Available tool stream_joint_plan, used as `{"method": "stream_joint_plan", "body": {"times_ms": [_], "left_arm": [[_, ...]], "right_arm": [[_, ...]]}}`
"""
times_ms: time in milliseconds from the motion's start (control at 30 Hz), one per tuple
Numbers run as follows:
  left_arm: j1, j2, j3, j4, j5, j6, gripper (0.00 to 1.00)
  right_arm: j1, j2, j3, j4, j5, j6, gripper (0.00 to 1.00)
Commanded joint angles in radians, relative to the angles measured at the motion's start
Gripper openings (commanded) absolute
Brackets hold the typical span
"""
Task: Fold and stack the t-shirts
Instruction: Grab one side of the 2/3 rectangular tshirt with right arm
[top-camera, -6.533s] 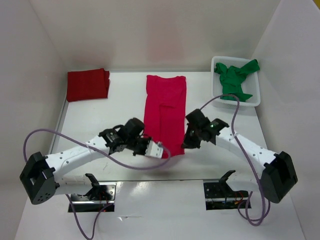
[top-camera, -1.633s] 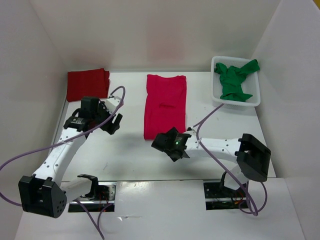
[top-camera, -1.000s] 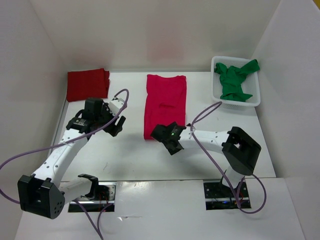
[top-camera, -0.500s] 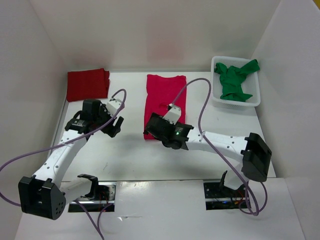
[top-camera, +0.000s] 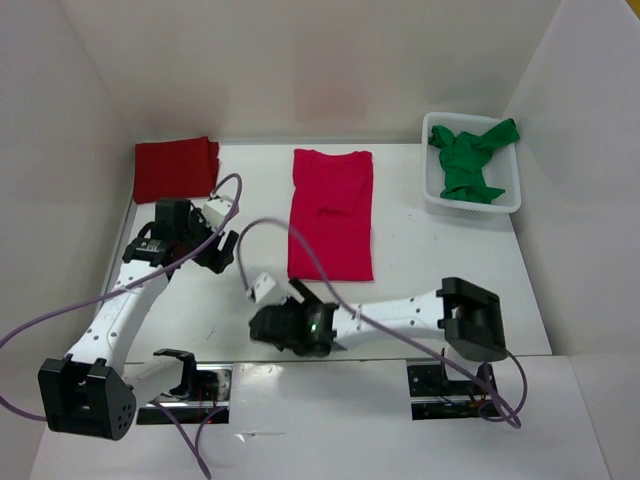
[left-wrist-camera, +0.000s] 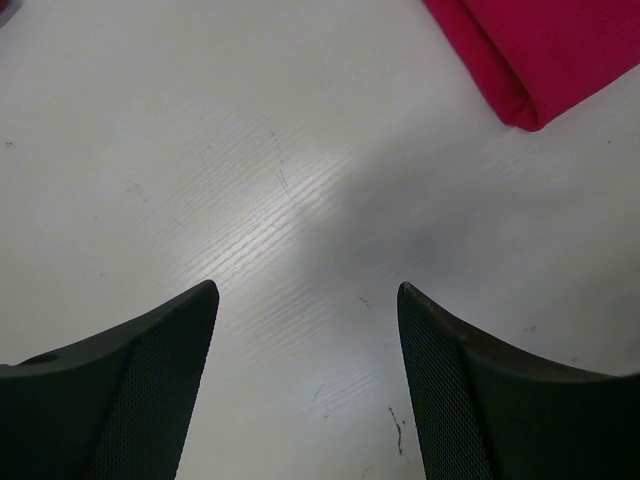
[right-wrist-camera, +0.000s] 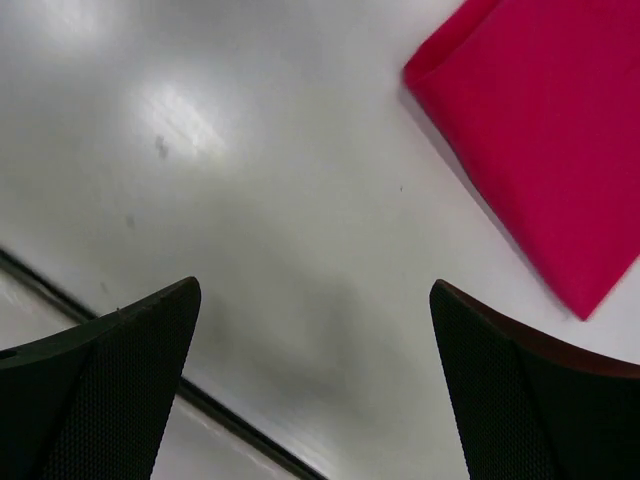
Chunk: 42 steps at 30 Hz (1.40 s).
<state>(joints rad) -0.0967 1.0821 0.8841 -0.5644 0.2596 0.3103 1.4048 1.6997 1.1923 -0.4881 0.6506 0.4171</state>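
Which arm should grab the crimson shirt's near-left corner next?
Right, probably: the right gripper hangs open close to the crimson shirt's corner; the left gripper, also open, sits farther left.

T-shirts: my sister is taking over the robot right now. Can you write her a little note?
Left gripper: open, empty, over bare table.
Right gripper: open, empty, near the table's front edge.
Dark red shirt: folded, far left corner.
Crimson shirt: in the middle, folded into a long strip.
Green shirt: crumpled in the white basket, far right.
Done: the dark red one.
Left: finish crimson, fold green, stack all three.
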Motion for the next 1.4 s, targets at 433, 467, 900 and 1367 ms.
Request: {"method": "stream_joint_plan", "body": {"times_ms": [433, 467, 900, 1367], "left_arm": [[0.049, 0.029, 0.035, -0.023, 0.03, -0.014, 0.81], [0.058, 0.029, 0.035, -0.023, 0.039, -0.014, 0.81], [0.058, 0.056, 0.035, -0.023, 0.03, -0.014, 0.81], [0.058, 0.056, 0.035, -0.023, 0.021, -0.005, 0.81]], "right_arm": [[0.08, -0.026, -0.356, 0.216, 0.256, -0.673, 1.0], [0.054, -0.014, -0.367, 0.241, 0.256, -0.692, 1.0], [-0.171, 0.121, -0.387, 0.456, 0.156, -0.948, 1.0], [-0.24, 0.187, -0.307, 0.418, 0.102, -1.008, 0.6]]}}
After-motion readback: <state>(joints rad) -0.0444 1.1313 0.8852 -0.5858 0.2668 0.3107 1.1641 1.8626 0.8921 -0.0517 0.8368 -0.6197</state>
